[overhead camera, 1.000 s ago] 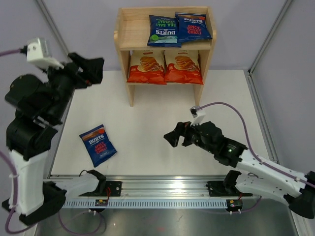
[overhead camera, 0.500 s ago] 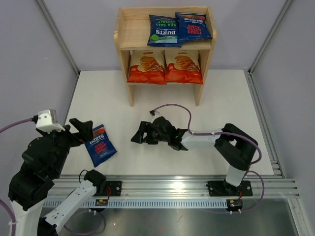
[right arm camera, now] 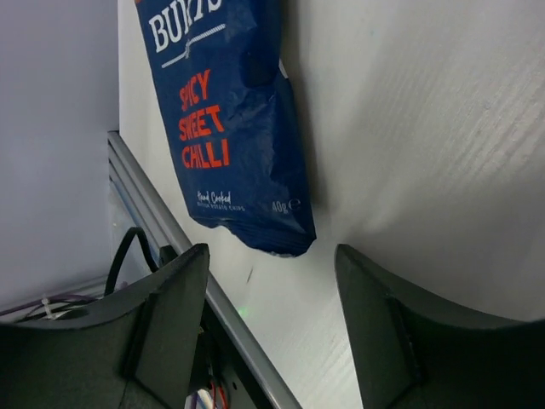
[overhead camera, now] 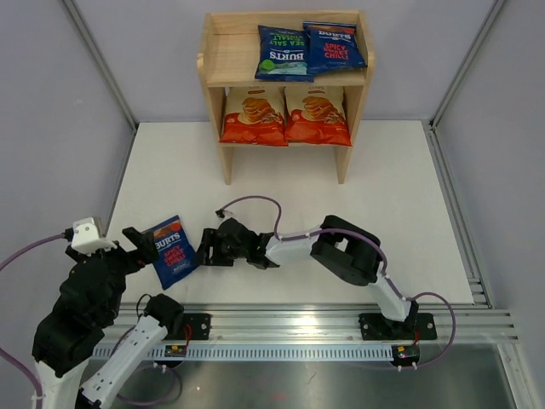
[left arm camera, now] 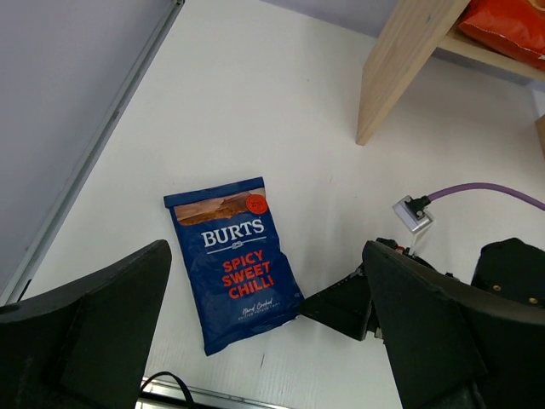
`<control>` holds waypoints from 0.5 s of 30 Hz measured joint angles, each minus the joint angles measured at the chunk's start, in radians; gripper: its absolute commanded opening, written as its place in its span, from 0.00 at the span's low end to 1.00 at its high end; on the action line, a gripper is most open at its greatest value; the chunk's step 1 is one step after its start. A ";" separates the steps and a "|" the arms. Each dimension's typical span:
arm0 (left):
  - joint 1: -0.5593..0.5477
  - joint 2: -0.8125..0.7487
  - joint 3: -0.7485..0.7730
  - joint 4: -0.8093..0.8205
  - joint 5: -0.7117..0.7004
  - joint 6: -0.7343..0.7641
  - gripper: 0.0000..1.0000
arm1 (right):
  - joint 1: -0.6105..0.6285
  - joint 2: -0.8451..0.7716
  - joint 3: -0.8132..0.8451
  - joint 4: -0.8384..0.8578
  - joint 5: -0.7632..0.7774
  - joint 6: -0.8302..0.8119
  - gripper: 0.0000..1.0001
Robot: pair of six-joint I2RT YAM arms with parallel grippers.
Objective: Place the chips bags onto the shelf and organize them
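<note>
Top view, done: you have four glossy bags on the light wooden two-tier shelf [overhead camera: 215, 102] at 12 o'clock, with two dark blue Burts bags [overhead camera: 285, 53] above and two cream-and-orange Cassava bags [overhead camera: 253, 117] below.
Top view, left: one red-lettered dark blue Burts bag [overhead camera: 173, 250] lies flat on the white worktop [overhead camera: 341, 187] at 8 o'clock.
Left wrist view: left claw [left arm camera: 266, 256] hangs over that bag, jaws wide apart, empty.
Right wrist view: right claw [right arm camera: 271, 256] has its jaws apart at the bag's corner, with nothing clamped.

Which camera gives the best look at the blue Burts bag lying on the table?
The left wrist view: the dark blue Burts Spicy Sweet Chilli bag lies whole, label readable. Top external shows it small; right wrist shows only its lower half.
</note>
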 measured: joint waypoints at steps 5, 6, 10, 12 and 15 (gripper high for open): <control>0.000 -0.086 -0.024 0.002 -0.031 -0.016 0.99 | 0.004 0.093 0.099 -0.005 -0.006 0.032 0.59; 0.000 -0.096 -0.024 0.004 -0.035 -0.018 0.99 | 0.004 0.108 0.119 -0.003 -0.008 0.034 0.57; 0.000 -0.108 -0.024 0.012 -0.048 -0.029 0.99 | 0.005 0.146 0.152 -0.003 -0.010 0.046 0.36; 0.000 -0.108 -0.027 0.015 -0.049 -0.031 0.99 | 0.005 0.164 0.159 0.013 -0.013 0.063 0.20; 0.000 -0.108 -0.031 0.016 -0.051 -0.033 0.99 | 0.005 0.181 0.159 0.035 -0.014 0.084 0.00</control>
